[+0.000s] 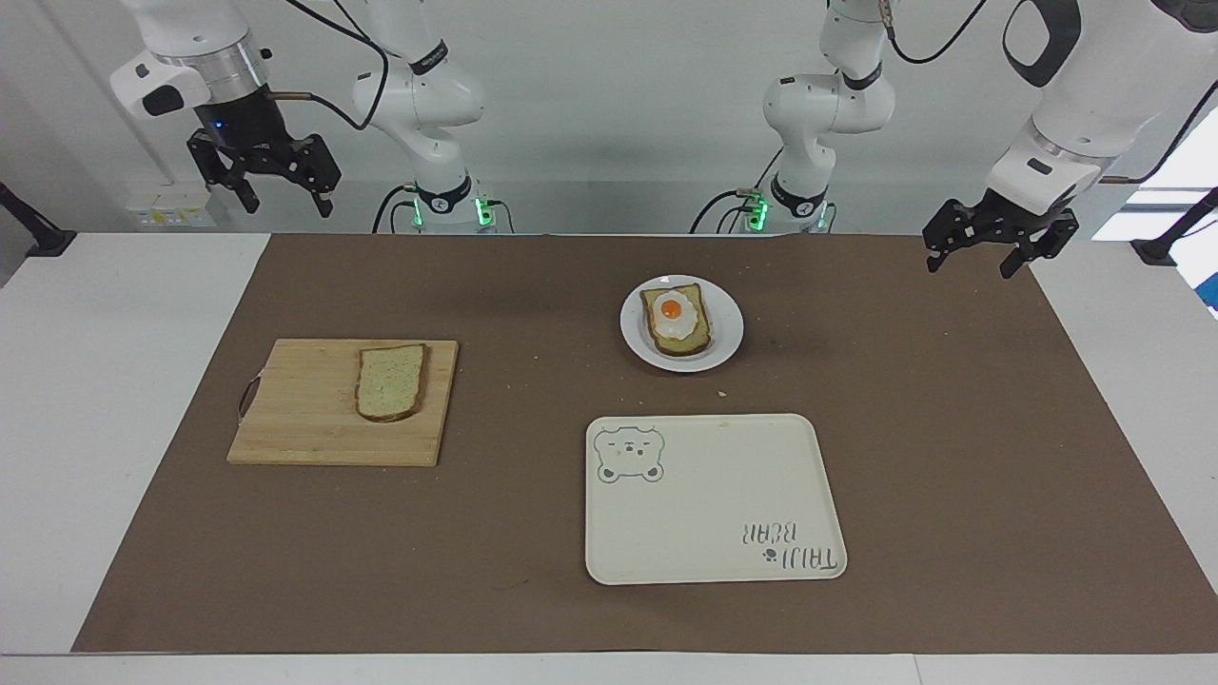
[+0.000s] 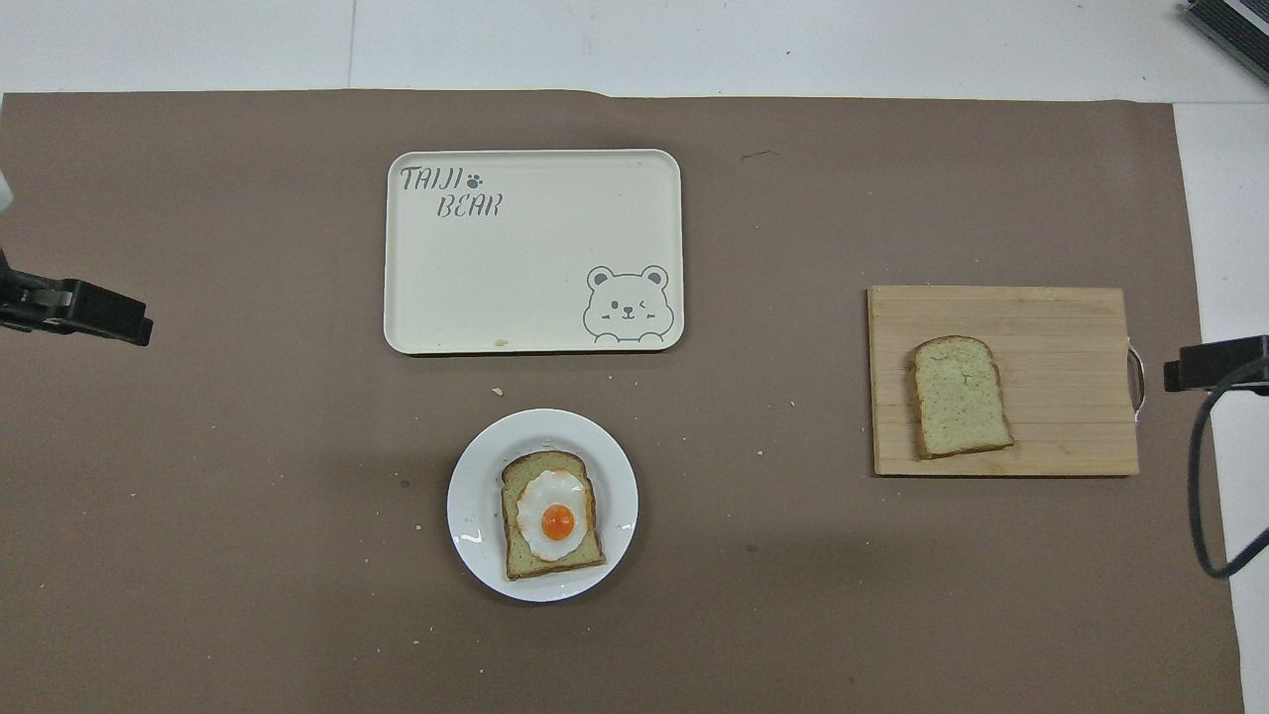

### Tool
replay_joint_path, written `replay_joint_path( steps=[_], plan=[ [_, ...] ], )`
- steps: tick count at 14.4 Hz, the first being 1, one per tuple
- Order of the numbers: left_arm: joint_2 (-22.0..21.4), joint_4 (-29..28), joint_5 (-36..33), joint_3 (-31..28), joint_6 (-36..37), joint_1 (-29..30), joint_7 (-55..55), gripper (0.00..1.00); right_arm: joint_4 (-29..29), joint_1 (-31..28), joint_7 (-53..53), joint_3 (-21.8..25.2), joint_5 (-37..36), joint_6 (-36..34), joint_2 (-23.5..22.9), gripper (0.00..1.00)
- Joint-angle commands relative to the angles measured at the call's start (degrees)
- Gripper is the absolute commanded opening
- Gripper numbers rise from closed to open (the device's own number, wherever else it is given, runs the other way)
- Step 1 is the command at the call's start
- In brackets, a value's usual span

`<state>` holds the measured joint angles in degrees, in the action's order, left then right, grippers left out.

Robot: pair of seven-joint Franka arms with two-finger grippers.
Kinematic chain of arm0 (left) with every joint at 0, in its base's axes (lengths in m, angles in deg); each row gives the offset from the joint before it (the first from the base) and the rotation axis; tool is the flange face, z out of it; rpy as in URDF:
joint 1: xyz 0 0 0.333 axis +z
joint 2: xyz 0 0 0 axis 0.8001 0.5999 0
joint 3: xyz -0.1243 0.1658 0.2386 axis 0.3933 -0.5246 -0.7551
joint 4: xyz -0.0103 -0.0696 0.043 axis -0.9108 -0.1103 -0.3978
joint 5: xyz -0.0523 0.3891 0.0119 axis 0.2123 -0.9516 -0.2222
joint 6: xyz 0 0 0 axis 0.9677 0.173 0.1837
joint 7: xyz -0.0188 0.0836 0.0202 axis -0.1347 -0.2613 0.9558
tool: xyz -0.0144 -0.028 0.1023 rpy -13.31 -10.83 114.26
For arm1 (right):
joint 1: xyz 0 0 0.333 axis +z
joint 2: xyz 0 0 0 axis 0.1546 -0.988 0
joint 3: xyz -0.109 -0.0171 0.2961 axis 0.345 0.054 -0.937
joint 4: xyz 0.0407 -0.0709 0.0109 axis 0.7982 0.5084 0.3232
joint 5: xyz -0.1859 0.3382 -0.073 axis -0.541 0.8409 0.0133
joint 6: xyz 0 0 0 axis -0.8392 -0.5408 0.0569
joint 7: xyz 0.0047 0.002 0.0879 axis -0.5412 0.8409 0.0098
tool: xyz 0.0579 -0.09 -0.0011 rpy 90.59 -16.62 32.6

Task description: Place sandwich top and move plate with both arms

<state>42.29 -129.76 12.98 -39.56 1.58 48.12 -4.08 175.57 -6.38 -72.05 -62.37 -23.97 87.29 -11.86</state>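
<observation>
Lying flat on cutting board (image 1: 335, 402), sandwich top (image 1: 390, 381), rounded end away from robots; both end effectors spread.

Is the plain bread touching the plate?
Apart. The overhead view shows the bread on the board, with bare mat between it and the plate.

A robotics lab: two bench-mounted arms (image 1: 419, 105) at a mat-covered table (image 1: 133, 381).

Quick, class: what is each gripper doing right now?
Left gripper: open, empty, raised over its end of the table.
Right gripper: open, empty, raised likewise.
</observation>
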Motion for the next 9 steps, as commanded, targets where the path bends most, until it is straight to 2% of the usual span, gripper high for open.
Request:
replay_joint_path(
  steps=[1,9],
  plan=[
    [-0.44,-0.56,-0.47,0.0,0.08,0.1,0.57,1.0,-0.98,-0.59,1.32,-0.35,-1.13,-0.83,-0.4,1.0],
    [-0.44,-0.56,-0.55,0.0,0.08,0.1,0.57,1.0,0.69,-0.76,1.4,-0.35,-0.96,-0.12,0.48,1.0]
  ],
)
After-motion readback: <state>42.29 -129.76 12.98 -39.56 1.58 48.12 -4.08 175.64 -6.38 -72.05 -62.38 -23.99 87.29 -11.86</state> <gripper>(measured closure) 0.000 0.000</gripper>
